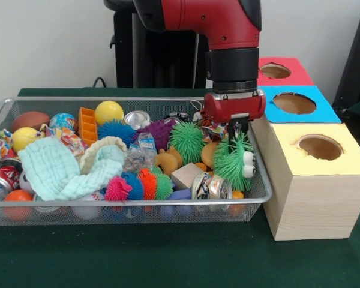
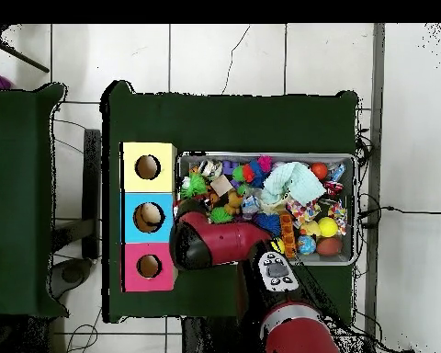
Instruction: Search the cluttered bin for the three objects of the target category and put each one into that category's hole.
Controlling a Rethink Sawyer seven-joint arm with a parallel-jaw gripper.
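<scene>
Green cloth of the desk lies nearest, with the cluttered bin behind it.

Seen from the front, the bin fills the desk's left and middle; a yellow-topped box, a blue one and a red one line the right edge. The pincer hangs at the bin's right end, its dark fingers pressed into a spiky green toy with bulging eyes; whether they have closed on it I cannot tell.

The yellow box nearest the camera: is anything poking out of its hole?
No. The yellow box shows only an open, dark round hole on top.
</scene>
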